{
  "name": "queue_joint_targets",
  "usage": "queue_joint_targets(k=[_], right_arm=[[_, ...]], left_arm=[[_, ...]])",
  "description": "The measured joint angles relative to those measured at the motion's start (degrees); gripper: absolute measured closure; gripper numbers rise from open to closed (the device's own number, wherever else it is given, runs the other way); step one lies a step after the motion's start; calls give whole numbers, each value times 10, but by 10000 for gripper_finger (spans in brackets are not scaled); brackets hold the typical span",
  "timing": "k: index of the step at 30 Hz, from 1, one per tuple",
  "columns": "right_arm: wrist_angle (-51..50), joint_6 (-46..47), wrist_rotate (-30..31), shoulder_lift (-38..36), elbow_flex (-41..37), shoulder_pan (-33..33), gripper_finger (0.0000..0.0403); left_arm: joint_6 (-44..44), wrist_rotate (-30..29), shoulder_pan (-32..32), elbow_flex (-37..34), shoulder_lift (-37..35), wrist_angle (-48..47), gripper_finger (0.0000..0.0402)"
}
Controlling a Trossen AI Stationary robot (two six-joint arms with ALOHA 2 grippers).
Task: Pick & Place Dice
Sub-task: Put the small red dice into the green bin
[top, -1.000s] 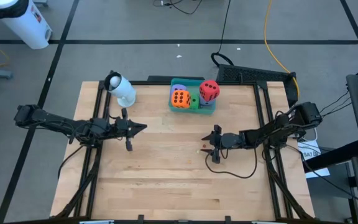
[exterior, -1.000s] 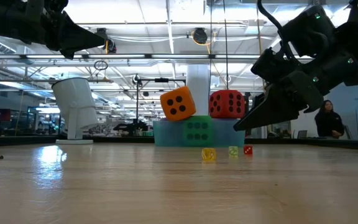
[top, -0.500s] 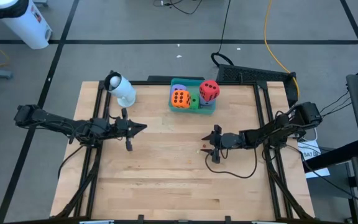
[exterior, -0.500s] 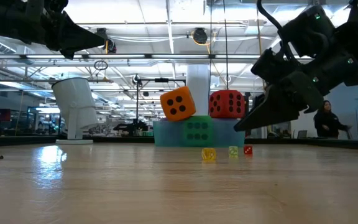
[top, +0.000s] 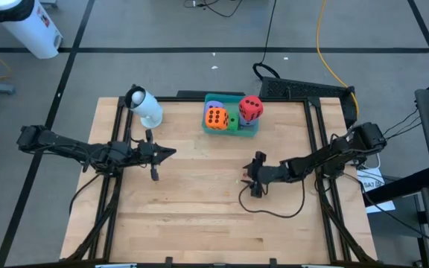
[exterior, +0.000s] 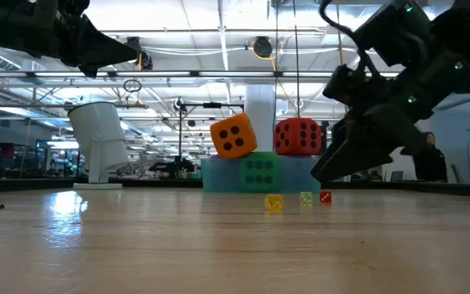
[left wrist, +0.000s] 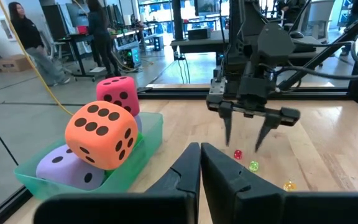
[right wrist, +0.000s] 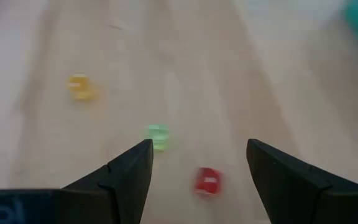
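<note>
Far on the table (top: 199, 223), the orange die (top: 215, 117) and red die (top: 250, 109) sit stacked in the teal tray (top: 233, 126) — the white cup (top: 144, 106) lies left; one arm waits, one moves — left gripper (top: 168, 154), right gripper (top: 246, 177).

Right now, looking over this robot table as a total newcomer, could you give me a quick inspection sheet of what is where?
Surface: wooden table, bare at the front.
Job's things: orange die and red die stacked on others in teal tray; three tiny dice, yellow, green, red, loose on the wood.
Clutter: white cup-like object.
Grippers: left gripper shut, waiting; right gripper open above the tiny dice.
Cables: black cable under the right arm.
Surroundings: people beyond the table.
</note>
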Motion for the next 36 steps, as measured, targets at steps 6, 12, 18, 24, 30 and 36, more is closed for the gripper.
queue_joint_targets(k=[6, 12, 18, 24, 30, 36], right_arm=[[-15, 24, 22, 0, 3, 2, 151], [-47, 52, -13, 0, 3, -5, 151], [-52, 69, -21, 0, 3, -18, 151], [-59, 86, -22, 0, -5, -28, 151], [-41, 103, -23, 0, -24, -38, 151], [-37, 118, -24, 0, -26, -42, 151]], left_arm=[[0, 0, 0, 0, 0, -4, 376], [0, 0, 0, 0, 0, -7, 376], [0, 0, 0, 0, 0, -7, 376], [0, 0, 0, 0, 0, -6, 376], [0, 0, 0, 0, 0, -6, 376], [0, 0, 0, 0, 0, -6, 376]])
